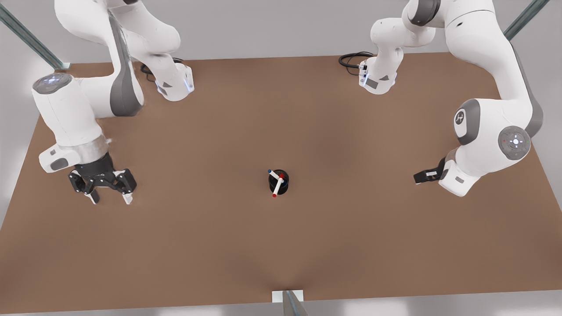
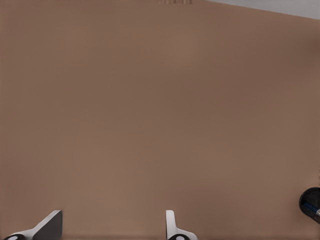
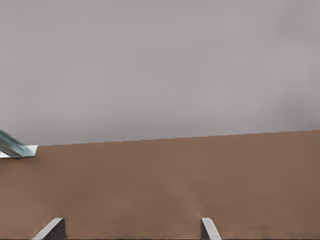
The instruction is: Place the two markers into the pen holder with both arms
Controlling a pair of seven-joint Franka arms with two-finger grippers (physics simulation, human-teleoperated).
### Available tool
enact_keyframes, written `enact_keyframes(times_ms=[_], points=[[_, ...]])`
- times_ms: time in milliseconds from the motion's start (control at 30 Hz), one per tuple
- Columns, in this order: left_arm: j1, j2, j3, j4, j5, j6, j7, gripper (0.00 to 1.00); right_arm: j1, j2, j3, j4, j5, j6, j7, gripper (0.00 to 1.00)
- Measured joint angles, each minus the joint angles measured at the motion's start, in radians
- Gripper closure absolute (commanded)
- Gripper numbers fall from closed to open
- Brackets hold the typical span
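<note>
Both markers (image 1: 276,181) are standing in the pen holder (image 1: 279,184) at frame centre. The left gripper (image 1: 110,198) is hanging wide at far left, the right gripper (image 3: 132,231) spread wide, open table (image 1: 281,245) between.

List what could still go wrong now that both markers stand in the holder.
1. The red marker and blue marker lean far out over the pen holder's rim; a nudge might tip them or the cup.
2. The open left gripper and open right gripper sit high over the table; a low sweep across the middle could strike the markers.
</note>
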Motion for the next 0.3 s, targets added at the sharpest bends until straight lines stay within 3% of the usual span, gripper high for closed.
enact_keyframes(times_ms=[133, 300], points=[[-0.001, 0.001, 0.0, 0.0, 0.0, -0.001, -0.003, 0.0, 0.029, 0.085, 0.001, 0.138, 0.021, -0.241, -0.044, 0.0], [-0.007, 0.002, -0.004, 0.0, 0.0, -0.005, -0.006, 0.0, 0.079, 0.104, -0.008, 0.165, 0.029, -0.371, -0.084, 0.0]])
